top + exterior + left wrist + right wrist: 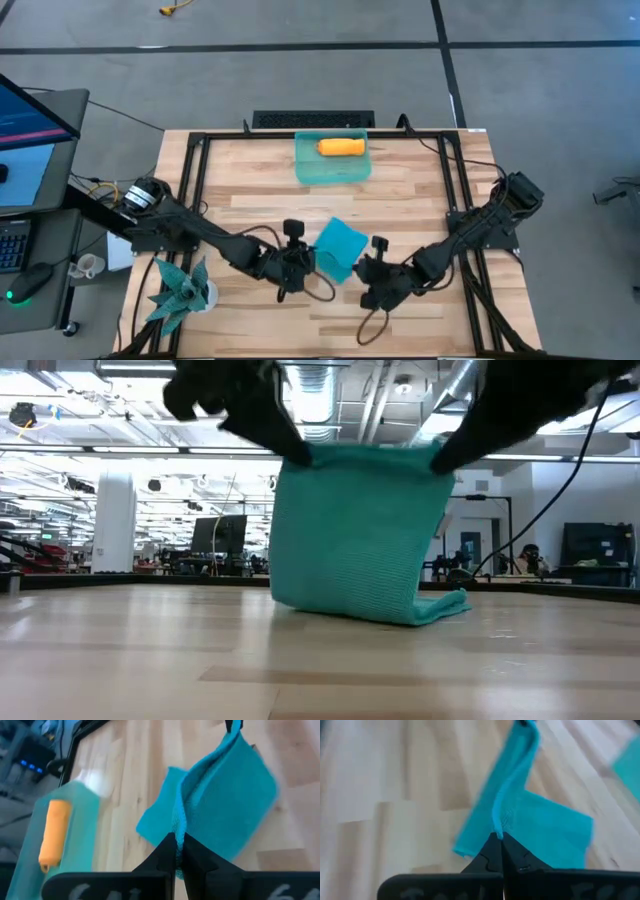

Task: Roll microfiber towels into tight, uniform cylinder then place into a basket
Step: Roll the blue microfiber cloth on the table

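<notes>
Two grippers, left (pixel 293 262) and right (pixel 375 270), clamped on teal towel (pixel 341 247) top corners | hung for spreading, lower edge on table (pixel 400 190) | orange towel (pixel 341 147) rolled in basket (pixel 333 172)

teal towel (pixel 355 530) hanging, lower edge on table (pixel 150 660)

Teal-blue towel (pixel 341 248), rolled orange towel (pixel 341 147), translucent sea-green basket (pixel 310 170), pale wood-grain table (pixel 400 190).
</notes>
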